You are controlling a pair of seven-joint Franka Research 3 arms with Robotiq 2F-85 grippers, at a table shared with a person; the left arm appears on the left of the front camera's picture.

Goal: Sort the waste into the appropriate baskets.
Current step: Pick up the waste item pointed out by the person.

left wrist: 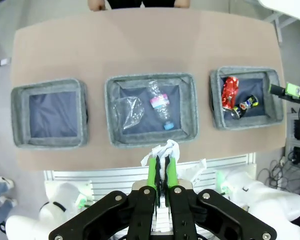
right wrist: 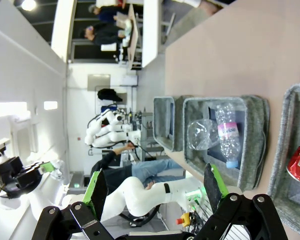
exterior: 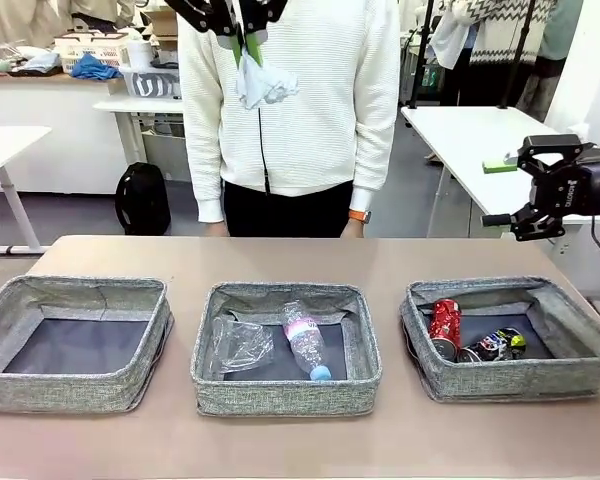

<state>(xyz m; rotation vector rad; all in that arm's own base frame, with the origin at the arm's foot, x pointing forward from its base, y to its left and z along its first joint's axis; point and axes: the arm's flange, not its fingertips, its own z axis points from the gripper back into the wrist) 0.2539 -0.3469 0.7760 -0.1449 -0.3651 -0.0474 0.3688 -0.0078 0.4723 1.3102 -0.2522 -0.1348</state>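
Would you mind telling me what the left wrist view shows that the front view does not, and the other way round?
The left wrist view alone shows the left gripper from behind, its fingers shut on the white paper wad, with the whole table spread out below. The front view alone shows the person's white sweater. Both show the left basket without waste, the middle basket with two clear bottles, and the right basket with the red can and black can.

Pink label [right wrist: 229,131] on blue-capped bottle [right wrist: 226,134]: print partly legible, maybe "Viole"; can print unreadable.
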